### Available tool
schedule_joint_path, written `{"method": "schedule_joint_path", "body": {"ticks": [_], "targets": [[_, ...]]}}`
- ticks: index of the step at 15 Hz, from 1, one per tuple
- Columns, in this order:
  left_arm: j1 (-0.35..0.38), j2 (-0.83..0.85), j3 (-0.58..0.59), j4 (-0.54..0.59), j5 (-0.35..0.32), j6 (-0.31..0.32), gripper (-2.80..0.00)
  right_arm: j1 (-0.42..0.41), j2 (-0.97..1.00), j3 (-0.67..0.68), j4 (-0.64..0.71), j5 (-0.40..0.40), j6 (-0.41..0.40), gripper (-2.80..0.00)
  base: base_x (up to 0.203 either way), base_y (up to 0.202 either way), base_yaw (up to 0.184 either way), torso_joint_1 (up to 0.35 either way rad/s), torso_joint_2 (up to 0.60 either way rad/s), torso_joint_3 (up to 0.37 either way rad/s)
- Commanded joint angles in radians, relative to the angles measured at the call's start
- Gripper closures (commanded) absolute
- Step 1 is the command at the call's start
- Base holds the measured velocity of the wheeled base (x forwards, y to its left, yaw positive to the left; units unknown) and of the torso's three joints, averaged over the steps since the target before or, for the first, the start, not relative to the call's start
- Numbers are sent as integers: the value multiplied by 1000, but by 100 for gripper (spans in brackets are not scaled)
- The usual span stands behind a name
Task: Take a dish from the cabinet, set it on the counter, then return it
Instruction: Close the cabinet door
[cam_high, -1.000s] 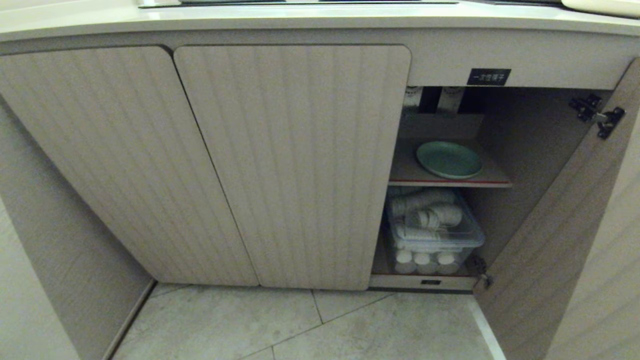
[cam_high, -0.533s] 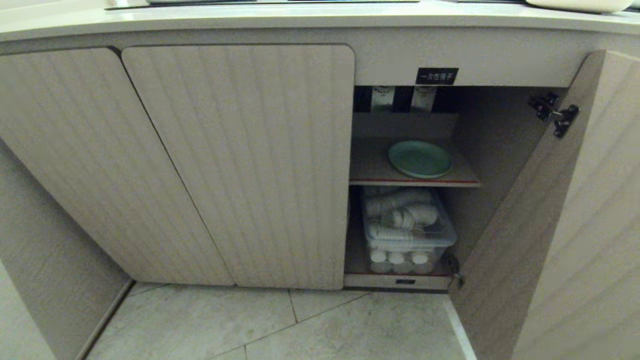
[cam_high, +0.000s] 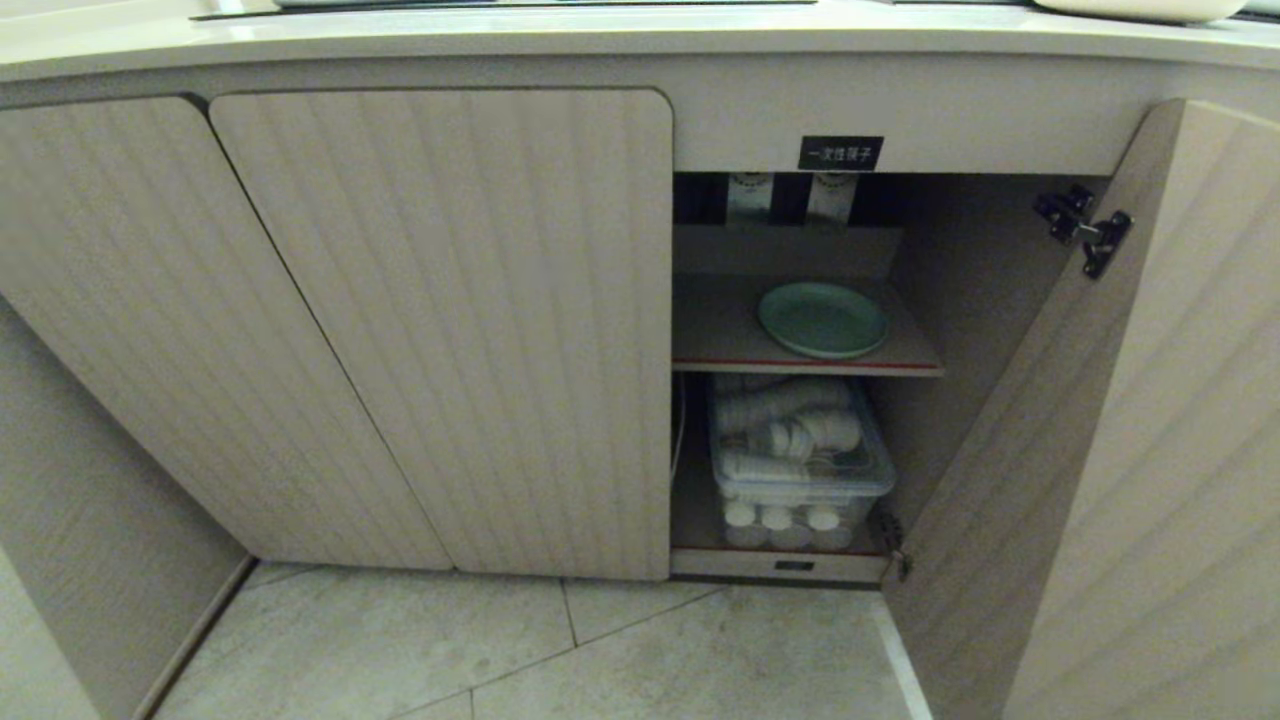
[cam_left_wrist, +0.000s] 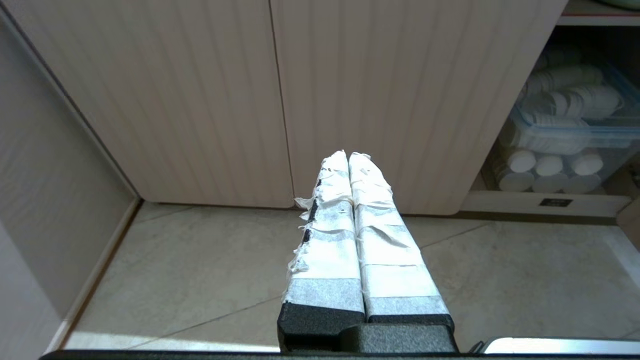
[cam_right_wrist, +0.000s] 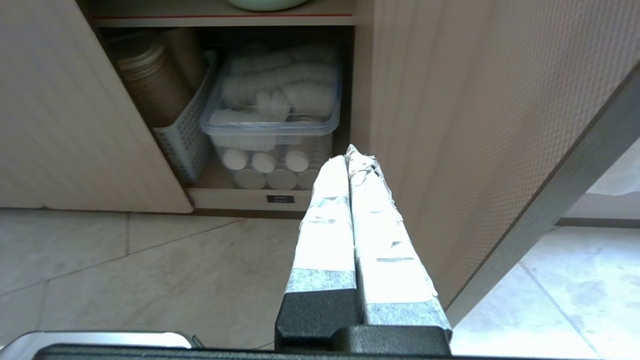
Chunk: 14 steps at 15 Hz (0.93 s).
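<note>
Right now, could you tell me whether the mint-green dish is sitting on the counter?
No, the dish lies on the red-edged shelf inside the open cabinet, below the counter.

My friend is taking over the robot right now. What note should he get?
Left gripper: shut, empty, hanging above the floor before the closed doors.
Right gripper: shut, empty, low by the open door.
The green dish lies on the upper shelf of the cabinet, untouched. A clear box of white cups sits below it.
Done: door open.
Left: lift the dish onto the counter, then put it back.
</note>
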Motion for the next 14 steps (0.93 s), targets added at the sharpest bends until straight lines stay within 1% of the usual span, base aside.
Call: {"method": "schedule_joint_path", "body": {"ticks": [1, 14], "targets": [[0, 0, 0, 0, 0, -1, 0, 1, 1, 0, -1, 0, 0, 0, 0, 0, 0, 0, 0, 0], [0, 0, 0, 0, 0, -1, 0, -1, 1, 0, 3, -3, -10, 0, 0, 0, 0, 0, 0, 0]]}}
